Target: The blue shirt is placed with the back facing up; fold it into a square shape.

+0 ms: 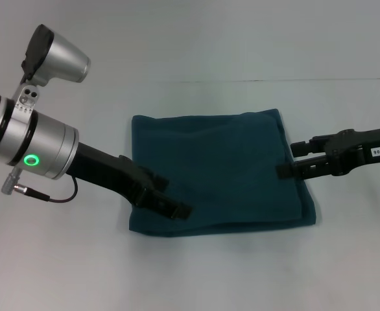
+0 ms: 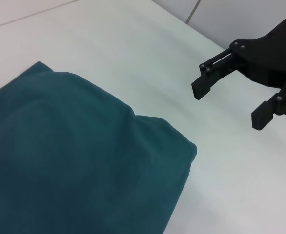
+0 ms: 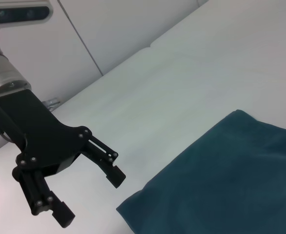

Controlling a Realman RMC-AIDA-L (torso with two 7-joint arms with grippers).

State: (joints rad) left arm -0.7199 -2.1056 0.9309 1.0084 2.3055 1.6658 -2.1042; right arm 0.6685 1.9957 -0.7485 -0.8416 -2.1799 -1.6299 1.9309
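Note:
The blue shirt (image 1: 216,168) lies folded into a rough square in the middle of the white table, plain side up, with no letters showing. My left gripper (image 1: 174,204) hangs over the shirt's near left edge, open and empty. The right wrist view shows it (image 3: 89,197) with its fingers spread, beside a corner of the shirt (image 3: 231,185). My right gripper (image 1: 287,162) is at the shirt's right edge, open and empty. The left wrist view shows it (image 2: 228,106) with its jaws apart, clear of the shirt (image 2: 60,161).
The white table (image 1: 242,39) spreads around the shirt on all sides. A seam or edge line runs across the far side of the table (image 1: 274,80). A pale wall stands behind the left arm in the right wrist view (image 3: 123,24).

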